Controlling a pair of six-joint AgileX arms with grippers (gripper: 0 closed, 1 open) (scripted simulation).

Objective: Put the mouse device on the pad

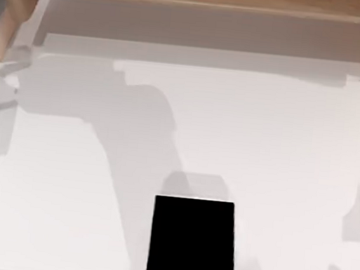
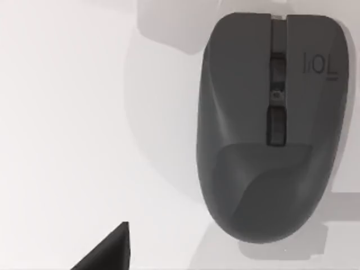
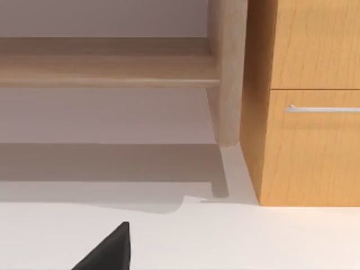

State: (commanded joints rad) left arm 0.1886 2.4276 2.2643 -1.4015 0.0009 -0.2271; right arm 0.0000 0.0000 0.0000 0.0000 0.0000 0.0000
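White worktop (image 1: 280,151): one black pad (image 1: 192,238), one grey mouse device (image 2: 270,124); wooden cabinet (image 3: 304,101) behind. End effector state: cannot tell.

You see the mouse device (image 2: 270,129) in smooth matt dark grey plastic. The pad (image 1: 192,238) looks flat matt black, the table (image 1: 280,151) plain matt white, the cabinet (image 3: 309,101) grained wood.

White table (image 1: 280,151) — pad (image 1: 192,238), mouse device (image 2: 270,129)
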